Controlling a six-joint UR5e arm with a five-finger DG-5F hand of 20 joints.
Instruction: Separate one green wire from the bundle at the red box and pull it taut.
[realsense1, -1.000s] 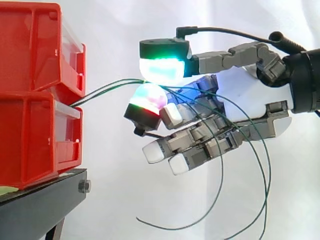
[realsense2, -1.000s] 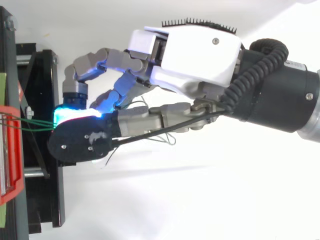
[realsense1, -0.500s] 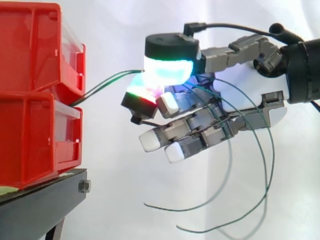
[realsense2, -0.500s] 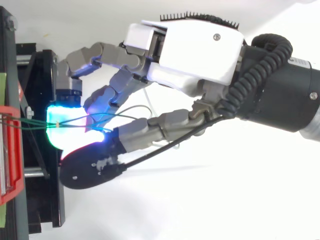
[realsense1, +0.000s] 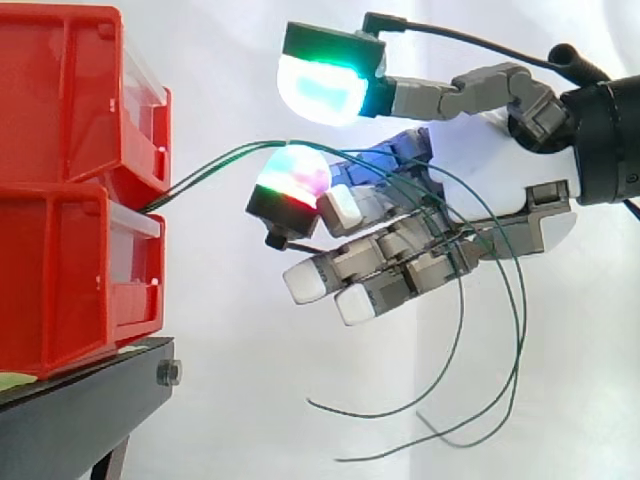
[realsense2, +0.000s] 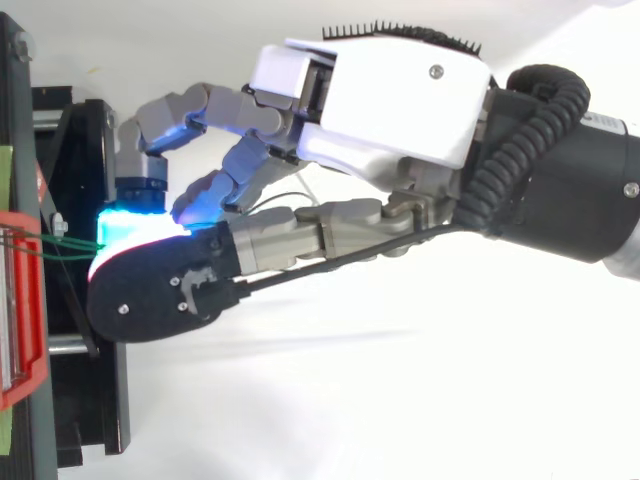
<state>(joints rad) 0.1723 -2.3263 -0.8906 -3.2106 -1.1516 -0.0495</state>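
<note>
Your hand (realsense1: 490, 190) is released: the thumb pad (realsense1: 320, 88) stands clear above the wires with a gap between, and the other fingers hang relaxed, pinching nothing. To its left, two red bins (realsense1: 60, 290) are stacked on a black stand (realsense1: 80, 410). The green wires (realsense1: 210, 166) come out between the upper and lower bin and rise rightward toward the hand. They cross the red-green finger pad (realsense1: 295, 178) (touching or just over it, you can't tell), thread between the fingers and droop in loose loops below the palm.

So the bundle's long axis runs bin to hand, along your pull line, lying under the thumb and over that fingertip. The strands look bunched there, so closing now would likely catch several.

No writing is readable; a pale green strip (realsense2: 4, 180) shows nothing legible.
</note>
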